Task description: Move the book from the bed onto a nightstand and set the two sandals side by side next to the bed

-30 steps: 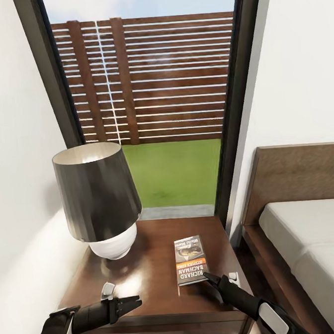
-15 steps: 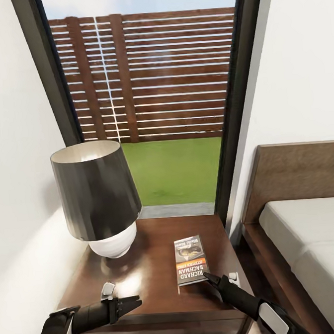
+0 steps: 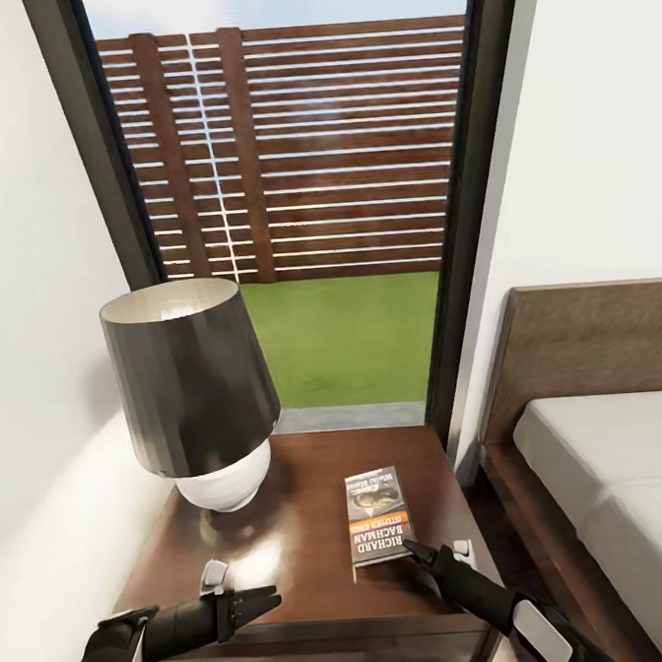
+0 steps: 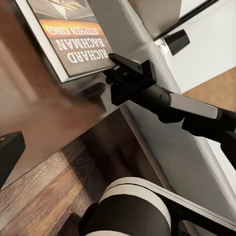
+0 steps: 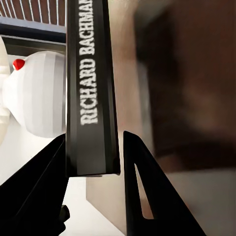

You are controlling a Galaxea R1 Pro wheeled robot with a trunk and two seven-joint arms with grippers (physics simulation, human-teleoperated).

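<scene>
Glossy reddish-brown wood forms the nightstand, which stands between a white wall and the bed, below a tall window. Just above its top the book is held flat, near the front right corner, beside a lamp with a dark shade. Right fingers grip the book's spine end, one above and one below. Left fingers hover over the front edge, spread open and empty.

We counted one book, one lamp, one nightstand, one bed, one window and two grippers: left gripper, right gripper
</scene>
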